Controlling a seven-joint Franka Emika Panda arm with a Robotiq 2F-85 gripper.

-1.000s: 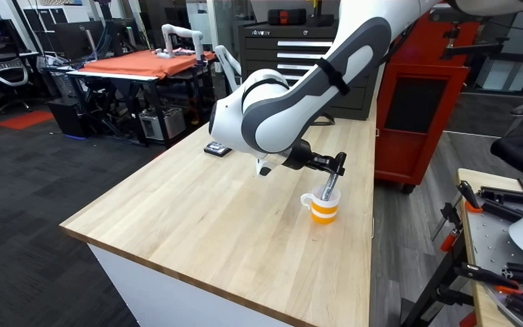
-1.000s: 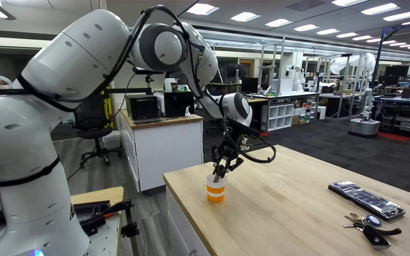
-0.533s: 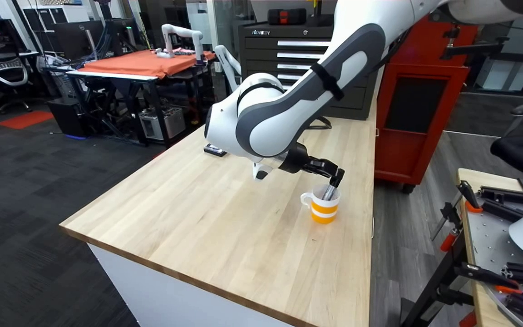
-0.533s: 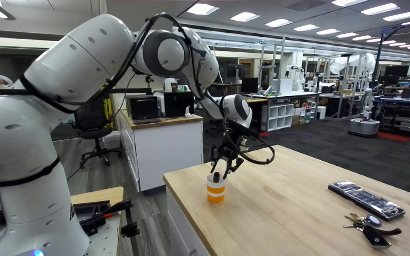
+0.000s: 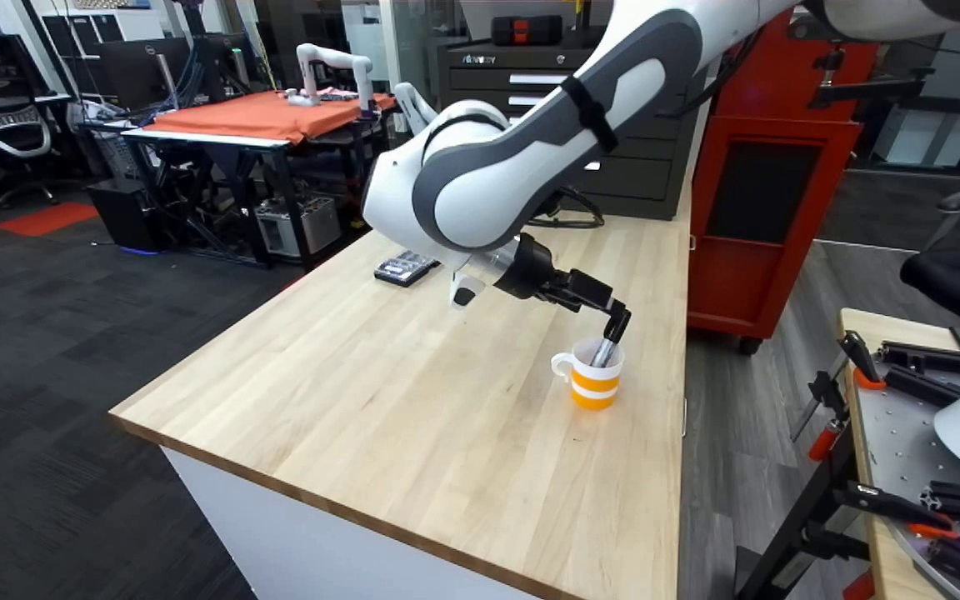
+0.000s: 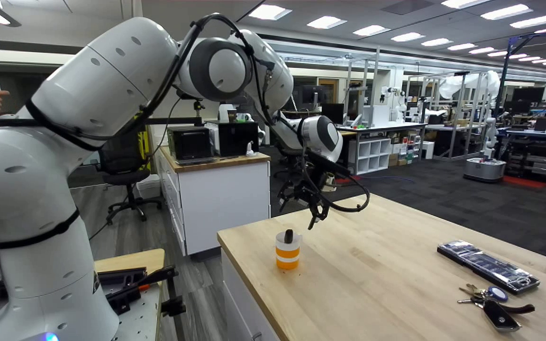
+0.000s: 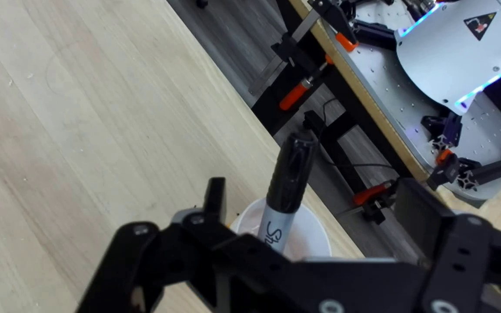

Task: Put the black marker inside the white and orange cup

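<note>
In an exterior view the gripper (image 6: 297, 217) hangs above the table (image 6: 372, 289), its fingers (image 7: 422, 213) spread apart and clear of the marker. The marker (image 6: 288, 236) stands inside the cup (image 6: 287, 258), its black cap poking up past the rim and its lower end out of sight below it. In that same view the cap sits at about 7 o'clock from the gripper, a little below the fingertips, with a visible gap between them.

In an exterior view where the cup's handle (image 5: 562, 367) points between 9 and 10 o'clock, the gripper reaches toward the marker from between 10 and 11. The marker leans toward 1 o'clock there, its cap overlapping the fingertips in the line of sight.

Seen from the wrist, the marker shows in the gap between the fingers, closer to the 9 o'clock finger than to the 3 o'clock one. Its cap tilts between 12 and 1 o'clock, and the gripper hides part of the pale barrel and the cup.

Well apart from the cup, at 3 o'clock, lies a black case (image 6: 487, 266), with a bunch of keys (image 6: 498, 312) near it at 6 o'clock.
</note>
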